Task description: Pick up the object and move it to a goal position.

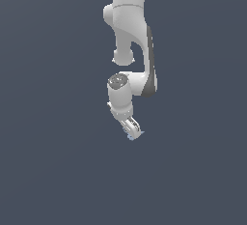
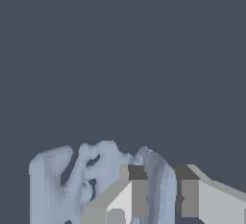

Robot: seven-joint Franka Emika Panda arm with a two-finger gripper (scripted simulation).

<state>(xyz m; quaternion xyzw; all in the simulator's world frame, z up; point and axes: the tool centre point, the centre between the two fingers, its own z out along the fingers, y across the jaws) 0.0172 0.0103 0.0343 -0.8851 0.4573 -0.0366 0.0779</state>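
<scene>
The object (image 2: 91, 180) is a pale blue-grey angular piece with thin bars and open gaps. In the wrist view one of its bars runs between my two fingers (image 2: 139, 194), and the gripper (image 2: 161, 192) is shut on that bar. The rest of the piece spreads out beside the fingers. In the exterior view the white arm hangs down the middle, and the gripper (image 1: 133, 133) is tilted toward the exterior view's right. Only a tiny blue sliver of the object (image 1: 130, 137) shows at its tips. No goal marker shows in either view.
A plain dark grey-blue surface (image 1: 48, 161) fills both views. Apart from the arm's white links (image 1: 128, 21) at the top centre of the exterior view, no other objects, containers or edges show.
</scene>
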